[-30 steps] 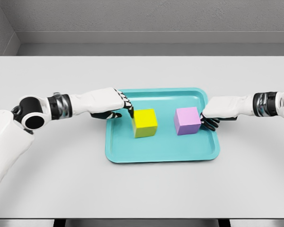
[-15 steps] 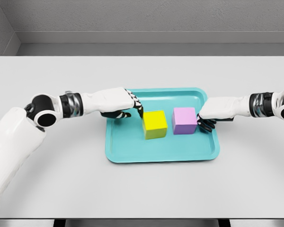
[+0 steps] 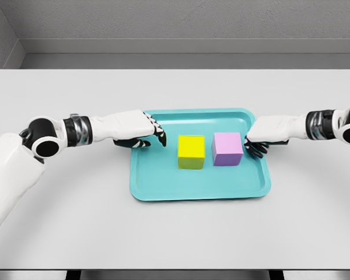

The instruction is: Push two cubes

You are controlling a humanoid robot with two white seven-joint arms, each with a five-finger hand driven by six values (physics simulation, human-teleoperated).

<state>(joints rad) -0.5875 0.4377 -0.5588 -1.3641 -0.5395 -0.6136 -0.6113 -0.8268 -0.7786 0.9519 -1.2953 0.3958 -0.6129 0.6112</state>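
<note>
While both my arms reach in low over the desk (image 3: 175, 227), the two cubes sit side by side in the middle of the teal tray (image 3: 198, 189). The yellow cube (image 3: 191, 151) is on the left and the pink cube (image 3: 227, 149) on the right, close together with only a narrow strip of tray showing between them; I cannot tell whether their lower edges touch.

My left arm comes in from the lower left, elbow bent, forearm lying nearly level and pointing toward the tray. My left hand (image 3: 134, 131) is over the tray's left rim, palm down, its fingers (image 3: 157, 135) loosely extended and a little curled at the dark tips. It holds nothing, and there is clear tray between its fingertips and the yellow cube.

My right arm enters from the right edge, forearm almost horizontal. My right hand (image 3: 271, 133) is at the tray's right rim, palm down, with its dark fingers (image 3: 255, 147) curled downward over the edge. It grips nothing, and a small gap separates it from the pink cube.

Both hands sit at about the same height as the cubes.
</note>
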